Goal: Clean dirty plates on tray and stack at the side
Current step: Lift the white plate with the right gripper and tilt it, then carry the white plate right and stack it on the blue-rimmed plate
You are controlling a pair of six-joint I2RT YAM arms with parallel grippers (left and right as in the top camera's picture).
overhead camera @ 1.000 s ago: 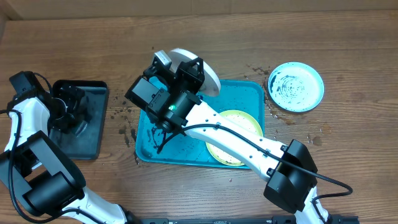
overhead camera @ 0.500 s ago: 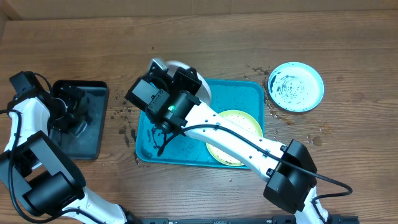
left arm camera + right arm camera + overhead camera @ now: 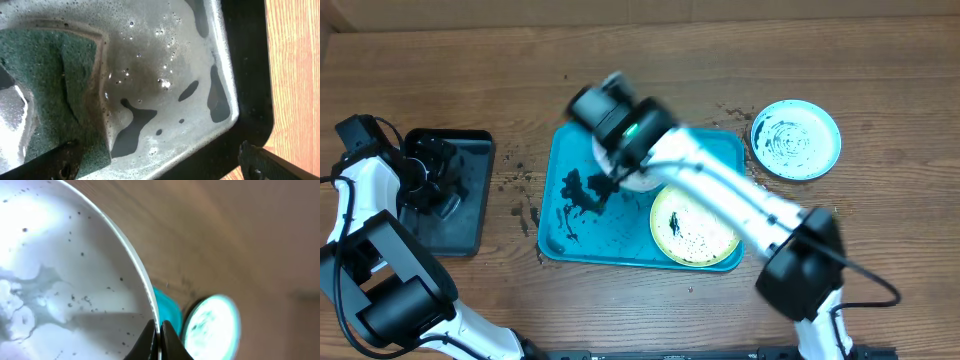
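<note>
One yellow-green plate [image 3: 695, 228] lies nearest, at the right end of the tray [image 3: 610, 240]. Beyond it the right gripper [image 3: 157, 330] pinches the white plate [image 3: 65, 265] by its rim, over the tray. Farther off, the light blue plate [image 3: 795, 140] rests on the table [image 3: 880, 80] beside the tray. The left gripper [image 3: 157, 162] gapes wide over the black tray [image 3: 252, 75], by a green sponge [image 3: 50, 90].

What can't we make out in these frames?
Right wrist: white plate, clamped in the right gripper, is cut off by the left edge; light blue plate is blurred.
Overhead: the motion-blurred right arm hides most of the white plate.
Left wrist: sponge is cut off at the left edge.
</note>
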